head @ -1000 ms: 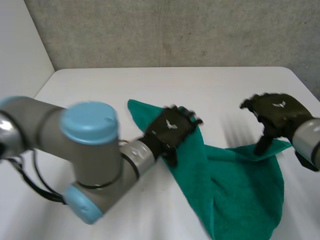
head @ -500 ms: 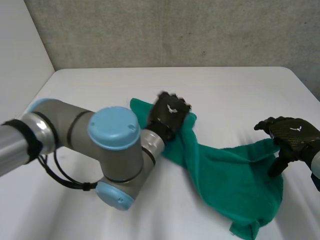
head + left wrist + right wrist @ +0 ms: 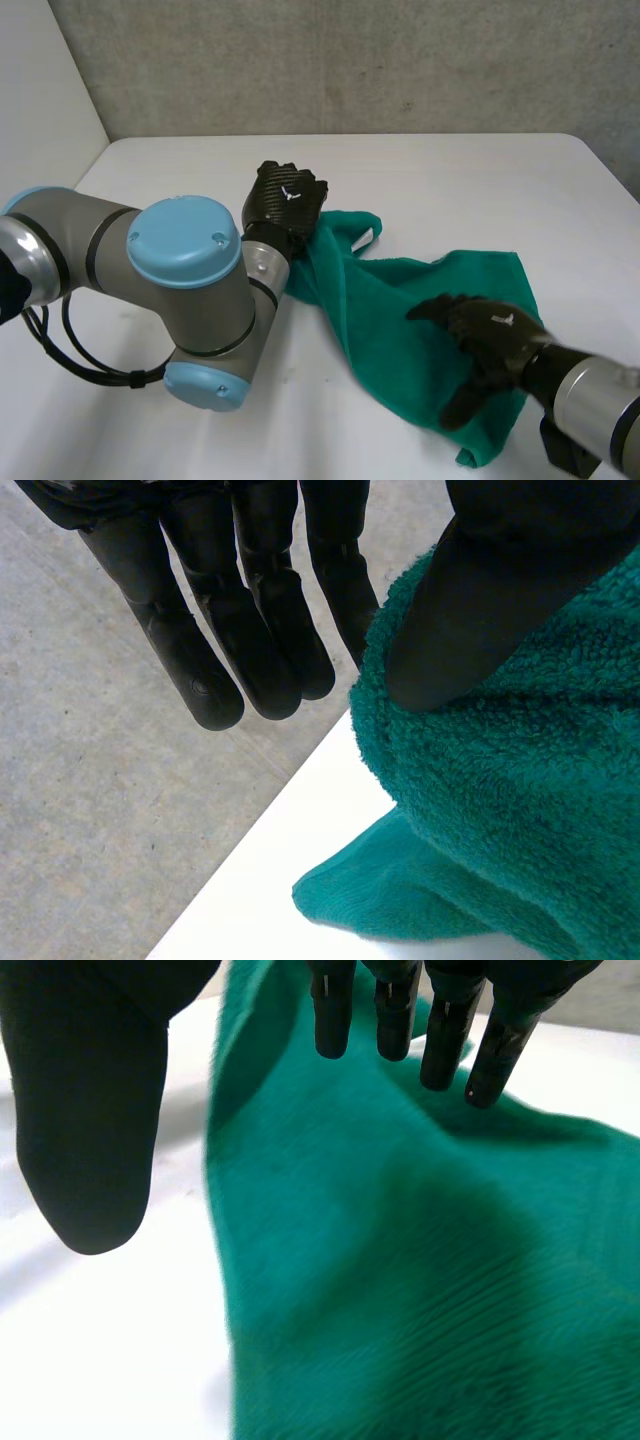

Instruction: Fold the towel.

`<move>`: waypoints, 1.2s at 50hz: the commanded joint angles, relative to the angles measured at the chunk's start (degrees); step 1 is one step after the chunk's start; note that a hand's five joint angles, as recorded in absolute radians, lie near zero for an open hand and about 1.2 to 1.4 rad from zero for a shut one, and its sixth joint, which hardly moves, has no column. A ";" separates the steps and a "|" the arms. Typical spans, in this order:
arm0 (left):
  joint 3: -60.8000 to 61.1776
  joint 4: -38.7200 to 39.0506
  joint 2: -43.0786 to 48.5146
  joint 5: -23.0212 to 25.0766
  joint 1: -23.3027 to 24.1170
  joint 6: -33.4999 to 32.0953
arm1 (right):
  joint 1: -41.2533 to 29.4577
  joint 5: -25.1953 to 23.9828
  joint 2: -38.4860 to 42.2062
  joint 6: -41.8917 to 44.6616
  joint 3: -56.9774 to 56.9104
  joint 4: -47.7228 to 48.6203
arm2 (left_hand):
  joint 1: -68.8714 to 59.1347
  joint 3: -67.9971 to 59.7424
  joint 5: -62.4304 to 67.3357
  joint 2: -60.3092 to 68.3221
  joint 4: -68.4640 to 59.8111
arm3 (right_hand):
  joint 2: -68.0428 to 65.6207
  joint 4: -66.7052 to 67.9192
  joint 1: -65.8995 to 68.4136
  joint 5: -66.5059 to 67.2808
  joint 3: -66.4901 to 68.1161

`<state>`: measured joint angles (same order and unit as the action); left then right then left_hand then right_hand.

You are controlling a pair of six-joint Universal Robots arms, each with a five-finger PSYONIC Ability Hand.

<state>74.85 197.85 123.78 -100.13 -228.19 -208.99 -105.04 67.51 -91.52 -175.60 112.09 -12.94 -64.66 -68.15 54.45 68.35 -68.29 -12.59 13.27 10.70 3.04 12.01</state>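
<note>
Across the white table (image 3: 480, 190) the green towel (image 3: 400, 310) has slid left since a second ago, and now it's bunched mid-table. My left hand (image 3: 285, 198) has its far-left corner lifted, thumb pinching it against straight fingers. My right hand (image 3: 490, 335) is open, fingers straight over the near-right part.

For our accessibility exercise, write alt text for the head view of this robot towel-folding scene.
A green towel lies rumpled across a white table, running between two black robot hands. The left hand grips the towel's far end, raised off the table; the right hand, fingers spread, is over its near part.
</note>
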 commanded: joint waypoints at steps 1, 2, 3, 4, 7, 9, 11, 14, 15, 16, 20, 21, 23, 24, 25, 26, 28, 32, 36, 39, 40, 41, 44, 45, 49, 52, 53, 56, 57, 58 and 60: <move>-2.78 0.16 2.43 0.02 -0.94 0.25 | -5.52 4.02 -0.32 5.43 7.08 7.22 | -15.34 -11.85 15.55 11.65 -11.71 | -1.02 0.34 2.90 0.57 1.60; -2.78 0.16 2.51 0.02 -0.94 0.34 | -5.78 5.51 -0.41 7.53 8.40 8.44 | -15.34 -11.85 15.55 11.65 -11.71 | -1.19 0.52 3.08 0.74 1.78; -2.69 0.16 2.52 0.02 -1.03 0.42 | -6.05 7.18 -0.15 9.99 9.63 9.59 | -15.34 -11.85 15.55 11.65 -11.71 | -1.36 0.68 3.25 0.91 1.94; -2.69 0.16 2.60 0.02 -0.95 0.42 | -6.14 7.98 0.03 11.06 10.16 10.12 | -15.34 -11.85 15.55 11.65 -11.71 | -1.36 0.69 3.25 0.91 1.95; -2.43 0.16 2.60 0.02 -0.94 0.42 | -6.40 10.79 0.56 14.58 11.92 12.05 | -15.34 -11.85 15.55 11.65 -11.71 | -2.54 1.86 4.42 2.09 3.12; -2.43 0.16 2.60 0.02 -0.94 0.42 | -6.58 12.20 1.34 16.08 12.80 13.90 | -15.34 -11.85 15.55 11.65 -11.71 | -4.05 3.37 5.93 3.60 4.63; -2.43 0.25 2.60 0.11 -0.94 0.42 | -6.66 12.90 3.01 16.34 13.15 15.83 | -15.34 -11.85 15.55 11.65 -11.71 | -5.23 4.55 7.11 4.78 5.81; -2.43 0.25 2.52 0.02 -0.94 0.42 | -6.66 12.91 4.59 16.34 13.24 17.24 | -15.34 -11.85 15.55 11.65 -11.71 | -6.07 5.39 7.95 5.62 6.65; -2.43 0.16 2.52 0.02 -0.94 0.42 | -6.66 13.08 6.17 16.43 13.24 18.81 | -15.34 -11.85 15.55 11.65 -11.71 | -7.74 7.06 9.62 7.29 8.32; -2.43 0.16 2.52 0.02 -0.94 0.42 | -6.66 13.08 6.18 16.43 13.24 18.83 | -15.34 -11.85 15.55 11.65 -11.71 | -7.76 7.08 9.64 7.30 8.34; -2.08 0.16 2.25 -0.07 -0.94 0.51 | -5.87 13.44 9.52 16.78 13.07 21.55 | -15.34 -11.85 15.55 11.65 -11.71 | -14.80 14.12 16.69 14.35 15.38; -1.99 0.08 2.25 -0.07 -1.03 0.51 | -5.79 13.44 9.87 16.78 12.98 21.99 | -15.34 -11.85 15.55 11.65 -11.71 | -16.49 15.81 18.37 16.04 17.07; -1.81 0.08 2.08 -0.16 -1.03 0.51 | -5.44 13.61 11.18 16.78 12.72 23.13 | -15.34 -11.85 15.55 11.65 -11.71 | -26.84 26.17 28.73 26.39 27.42; -1.73 -0.01 1.99 -0.16 -0.95 0.60 | -5.26 13.70 11.63 16.78 12.54 23.57 | -15.34 -11.85 15.55 11.65 -11.71 | -38.42 37.74 40.31 37.97 39.00; -1.64 -0.01 1.90 -0.16 -1.03 0.69 | -5.08 13.79 11.80 16.70 12.45 24.09 | -15.34 -11.85 15.55 11.65 -11.71 | -52.53 51.85 54.41 52.08 53.11; -1.29 -0.10 1.64 -0.24 -1.03 0.95 | -4.47 13.96 11.37 16.61 12.37 25.23 | -15.34 -11.85 15.55 11.65 -11.71 | -67.26 66.58 69.15 66.81 67.84; -1.20 -0.19 1.55 -0.24 -1.03 1.04 | -3.77 14.23 10.23 16.61 12.02 26.73 | -15.34 -11.85 15.55 11.65 -11.71 | -67.41 66.73 69.30 66.96 67.99; 0.29 -0.54 -0.46 -0.42 -1.64 1.13 | -2.01 15.02 2.25 16.78 9.56 27.88 | -15.34 -11.85 15.55 11.65 -11.71 | -67.41 66.73 69.30 66.96 67.99; 3.54 -0.80 -6.09 -1.56 -2.44 1.22 | -0.17 14.67 -3.65 16.43 6.40 26.57 | -15.34 -11.85 15.55 11.65 -11.71 | -67.41 66.73 69.30 66.96 67.99; 6.27 -1.50 -9.69 -2.26 -2.61 1.22 | 1.24 13.36 -6.12 16.52 2.98 23.15 | -15.34 -11.85 15.55 11.65 -11.71 | -67.41 66.73 69.30 66.96 67.99; 7.14 -1.85 -10.66 -2.44 -2.61 1.22 | 1.68 11.43 -6.91 16.78 0.00 19.22 | -15.34 -11.85 15.55 11.65 -11.71 | -67.41 66.73 69.30 66.96 67.99; 7.85 -2.12 -11.45 -2.62 -2.70 1.30 | 1.86 10.54 -6.83 17.04 -0.98 17.79 | -15.34 -11.85 15.55 11.65 -11.71 | -67.41 66.73 69.30 66.96 67.99; 10.40 -3.53 -14.54 -3.06 -2.88 1.65 | 2.12 8.09 -5.61 19.40 -4.40 12.71 | -15.34 -11.85 15.55 11.65 -11.71 | -67.41 66.73 69.30 66.96 67.99; 13.54 -4.83 -17.41 -3.32 -3.31 2.87 | 2.21 7.81 -4.99 20.38 -5.12 11.54 | -15.34 -11.85 15.55 11.65 -11.71 | -67.41 66.73 69.30 66.96 67.99; 18.36 -6.42 -19.71 -3.15 -4.54 6.29 | 2.30 7.81 1.51 27.23 -8.98 7.32 | -15.34 -11.85 15.55 11.65 -11.71 | -67.41 66.73 69.30 66.96 67.99; 19.80 -6.95 -19.81 -3.06 -4.90 7.36 | 2.13 8.25 5.29 31.19 -11.71 4.86 | -15.34 -11.85 15.55 11.65 -11.71 | -67.41 66.73 69.30 66.96 67.99; 20.85 -7.39 -19.72 -3.06 -5.07 8.15 | 1.86 8.51 6.61 32.24 -12.67 3.81 | -15.34 -11.85 15.55 11.65 -11.71 | -67.41 66.73 69.30 66.96 67.99; 21.74 -7.92 -19.28 -2.97 -5.43 8.69 | 1.51 10.88 13.64 34.10 -18.65 -0.33 | -15.34 -11.85 15.55 11.65 -11.71 | -67.41 66.73 69.30 66.96 67.99; 21.57 -7.83 -18.93 -2.88 -5.60 8.77 | 1.51 11.58 15.39 34.18 -20.05 -1.03 | -15.34 -11.85 15.55 11.65 -11.71 | -67.41 66.73 69.30 66.96 67.99; 21.04 -7.57 -17.80 -2.71 -5.78 8.69 | 1.42 12.11 16.98 34.27 -21.55 -1.65 | -15.34 -11.85 15.55 11.65 -11.71 | -67.41 66.73 69.30 66.96 67.99; 19.03 -7.05 -14.47 -2.62 -6.13 7.90 | 1.33 13.35 20.24 34.36 -24.72 -2.53 | -15.34 -11.85 15.55 11.65 -11.71 | -67.41 66.73 69.30 66.96 67.99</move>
<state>95.79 190.34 104.06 -103.17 -233.36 -200.95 -103.21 76.95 -82.13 -143.13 96.60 -11.07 -64.66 -68.28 54.45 68.45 -68.52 -67.08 68.04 54.99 56.67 67.30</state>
